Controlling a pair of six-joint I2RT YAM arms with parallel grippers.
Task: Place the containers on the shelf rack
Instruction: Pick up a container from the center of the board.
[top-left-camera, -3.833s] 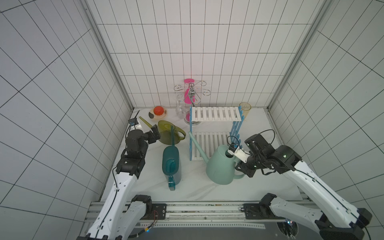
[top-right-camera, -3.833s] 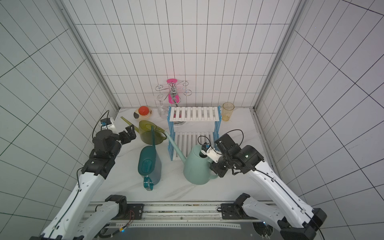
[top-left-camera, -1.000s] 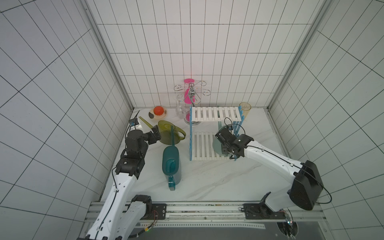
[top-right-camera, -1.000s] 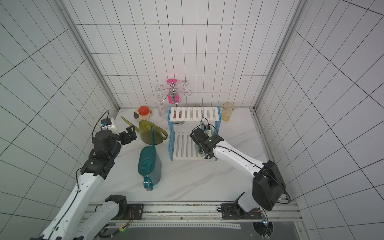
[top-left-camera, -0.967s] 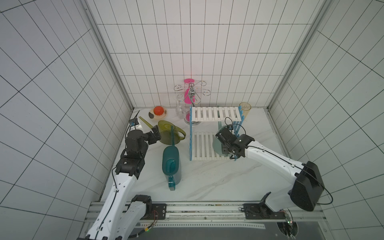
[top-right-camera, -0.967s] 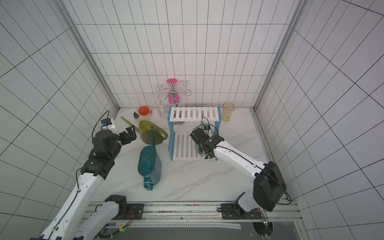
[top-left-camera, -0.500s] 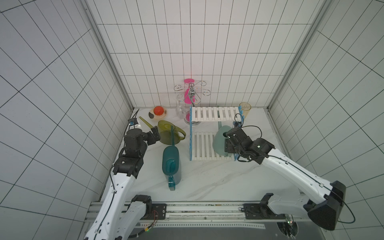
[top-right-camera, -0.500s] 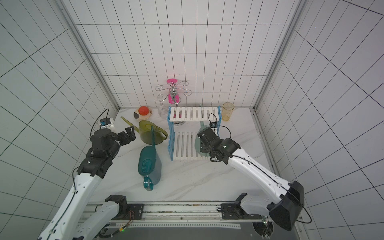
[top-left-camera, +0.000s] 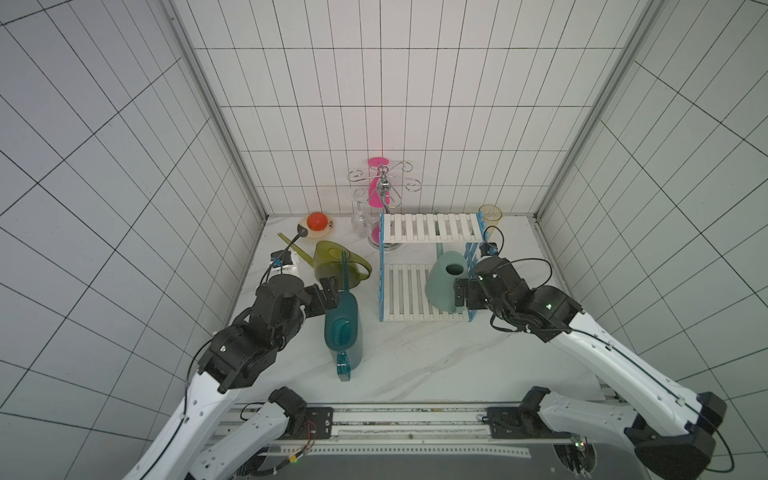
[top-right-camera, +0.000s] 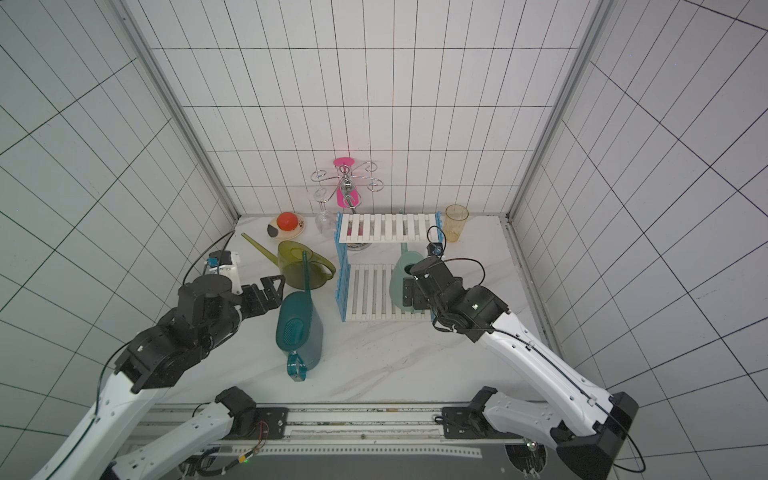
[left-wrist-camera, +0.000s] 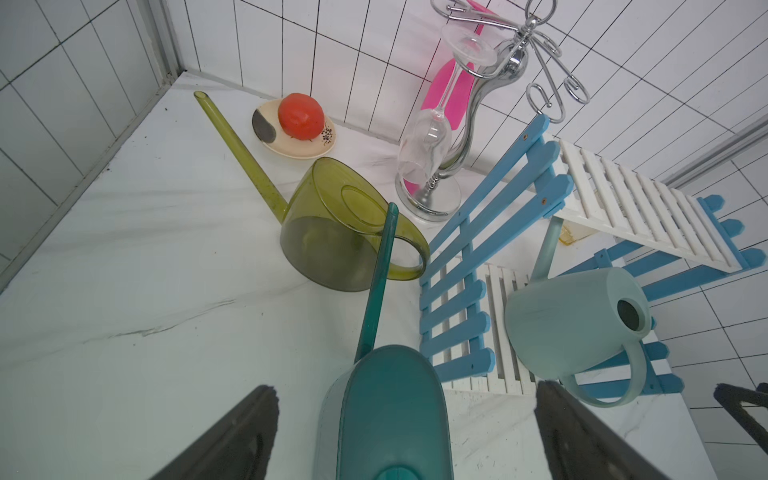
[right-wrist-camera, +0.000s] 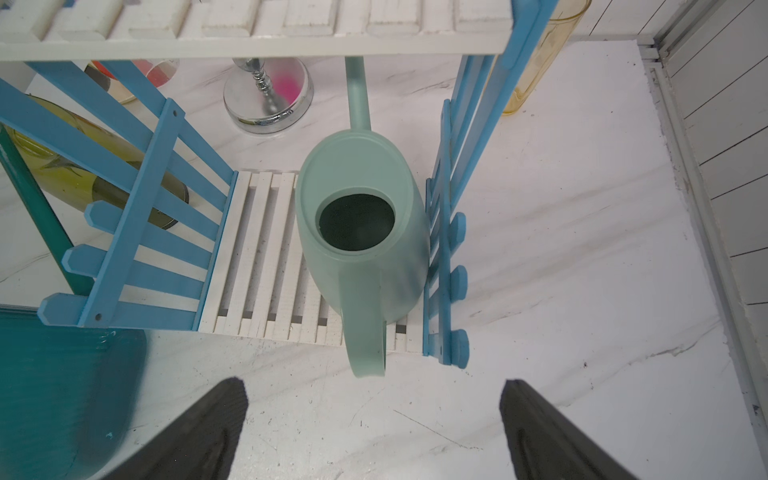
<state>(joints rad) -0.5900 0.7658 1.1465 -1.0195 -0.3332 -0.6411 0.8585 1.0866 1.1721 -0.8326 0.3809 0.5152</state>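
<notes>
The white marble desk fills the floor of the tiled cell; toward its back stands the shelf rack, two white slatted shelves between light blue side frames, the top shelf bare; the pale mint watering can stands upright on the lower shelf, hard by the right side frame, its spout toward the back wall and its handle poking past the shelf's front edge; the dark teal watering can is on the desk left of the rack, spout toward the back, handle toward the front; behind it, also on the desk, the olive-yellow watering can has its spout aimed at the back left corner and its handle beside the rack.

The chrome glass holder stands behind the rack's left end; the right gripper sits just in front of the mint can's handle, fingers wide apart and clear of it; the left gripper is at the teal can's spout end, fingers spread wide with a gap to the can on either side; a yellowish tumbler stands by the rack's back right corner; a plate at the back left carries a tomato.
</notes>
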